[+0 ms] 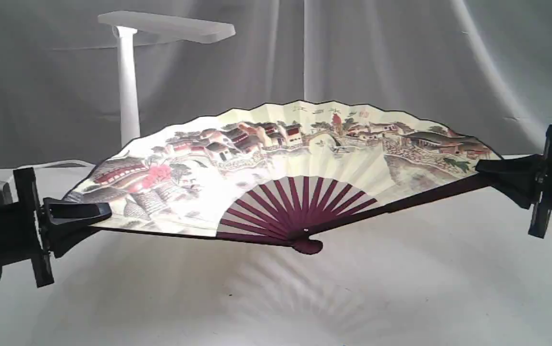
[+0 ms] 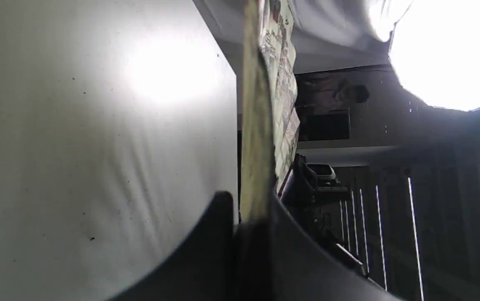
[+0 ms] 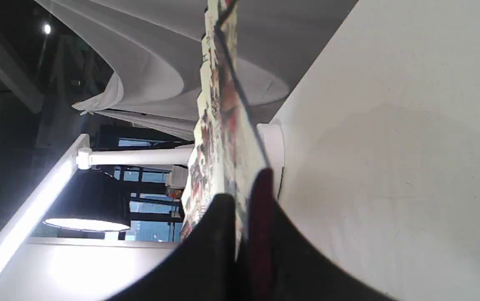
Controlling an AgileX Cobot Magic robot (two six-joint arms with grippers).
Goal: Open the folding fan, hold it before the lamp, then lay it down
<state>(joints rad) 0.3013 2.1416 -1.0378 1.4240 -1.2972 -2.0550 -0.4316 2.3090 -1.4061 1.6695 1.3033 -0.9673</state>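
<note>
You have the folding fan [image 1: 304,154] spread fully open and lifted off the surface [image 1: 400,298], with one claw on each end guard. Your left claw [image 1: 99,220] is pressed together on the left guard and the outermost paper pleat; in the left wrist view the two fingers [image 2: 223,234] pinch that edge between them. Your right claw [image 1: 484,175] is clamped the same way on the maroon right guard, which the right wrist view shows squeezed between its fingers [image 3: 223,225].

The fan lies tilted, painted face up and towards the exterior camera. Its scalloped rim is the high, far edge and the pivot [image 1: 307,245] is the lowest, nearest point. The pivot hangs just above the surface without touching it, and the ribs' shadow falls on the white cloth below. Open surface shows beneath and in front of the fan.

The lamp [image 1: 129,96] stands behind the fan's left half. Its stem rises from behind the rim, and its flat head sits higher than the rim. The right wrist view shows the head lit.
</note>
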